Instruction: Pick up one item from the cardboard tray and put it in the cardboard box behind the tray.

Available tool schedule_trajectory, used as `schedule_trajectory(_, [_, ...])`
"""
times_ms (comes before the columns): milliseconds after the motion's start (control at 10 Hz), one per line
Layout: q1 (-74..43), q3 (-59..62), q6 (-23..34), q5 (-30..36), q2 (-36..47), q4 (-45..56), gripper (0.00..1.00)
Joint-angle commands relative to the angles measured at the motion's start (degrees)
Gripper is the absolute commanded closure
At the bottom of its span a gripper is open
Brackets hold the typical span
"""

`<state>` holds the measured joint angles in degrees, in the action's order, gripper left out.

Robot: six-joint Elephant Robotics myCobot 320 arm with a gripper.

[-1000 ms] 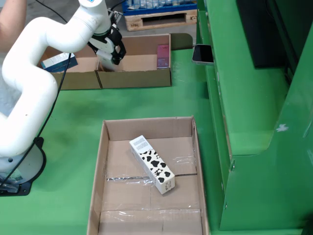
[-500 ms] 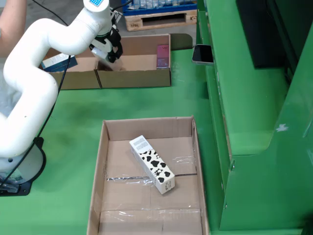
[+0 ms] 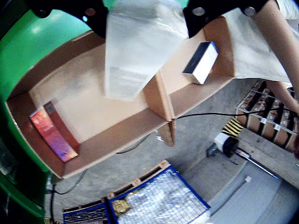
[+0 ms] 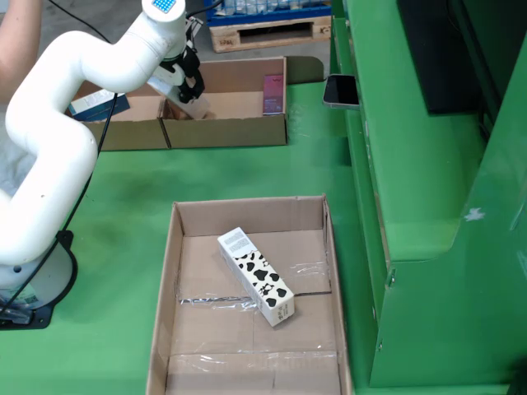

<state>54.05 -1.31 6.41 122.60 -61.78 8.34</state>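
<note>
Gripper (image 3: 145, 21) is clamping a pale, plastic-wrapped packet (image 3: 138, 46) at the top centre of the wrist view, black jaws sitting on its two sides near the upper end. Packet is hanging over the cardboard box (image 3: 117, 135), right above the divider (image 3: 161, 100) splitting it into two compartments. In the fixed view the gripper (image 4: 183, 78) is sitting at upper left over the same box (image 4: 247, 132); the packet itself is hard to make out there.

Box is already holding a shiny red pack (image 3: 52, 133) at lower left of the wrist view and a dark blue and white carton (image 3: 202, 60) in the other compartment. Cardboard tray (image 4: 177, 247) at lower centre of the fixed view is holding a cow-patterned carton (image 4: 257, 276), lying flat.

Handling judgement: packet is looking light and boxy, with a slick film likely to slip, so side pinch near the top seems sound. Risk: landing on the divider edge rather than dropping cleanly into one compartment.
</note>
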Motion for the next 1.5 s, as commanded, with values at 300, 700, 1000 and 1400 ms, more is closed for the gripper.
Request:
schedule_trajectory(300, [1.2, 1.3, 0.0, 3.7, 1.7, -0.6, 0.00])
schedule_trajectory(700, [1.2, 1.3, 0.0, 3.7, 1.7, -0.6, 0.00])
schedule_trajectory(1000, [1.2, 1.3, 0.0, 3.7, 1.7, -0.6, 0.00])
schedule_trajectory(1400, [1.2, 1.3, 0.0, 3.7, 1.7, -0.6, 0.00])
